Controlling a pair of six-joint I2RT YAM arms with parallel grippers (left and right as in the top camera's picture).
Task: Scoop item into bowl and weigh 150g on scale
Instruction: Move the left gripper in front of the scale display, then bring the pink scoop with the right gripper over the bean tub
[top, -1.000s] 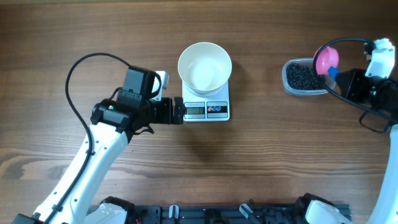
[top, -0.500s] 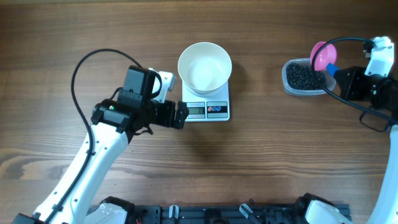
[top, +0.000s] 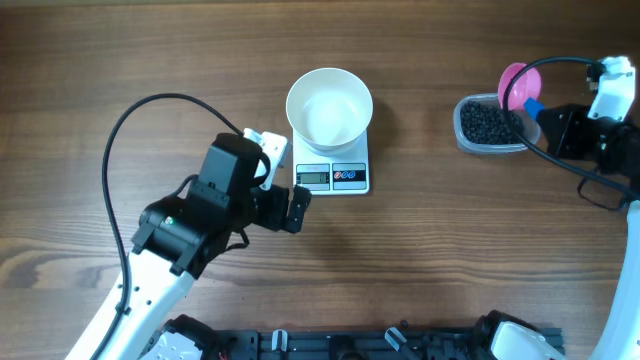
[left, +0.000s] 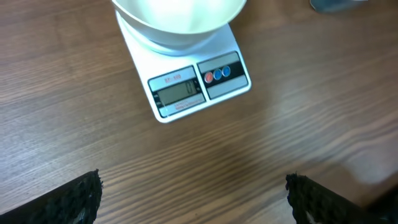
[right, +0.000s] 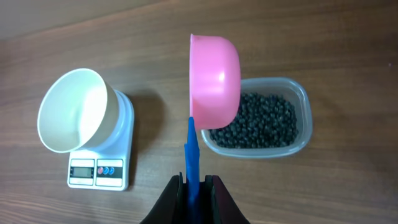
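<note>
Wooden tabletop (top: 450, 260). At three o'clock from the bowl (top: 329, 105) and scale (top: 332, 178), loose beads (right: 261, 121), likely spill-prone, fill a tub (right: 305, 121); my right claw (right: 194, 186) grips the scoop handle (right: 191, 149), left claw (left: 196, 196) wide.

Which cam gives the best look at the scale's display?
Left wrist. The scale sits close and large there, its display and two buttons facing the camera, just below the bowl. Overhead shows the whole scale, but the display is small. Right wrist shows it small too, at lower left.
</note>
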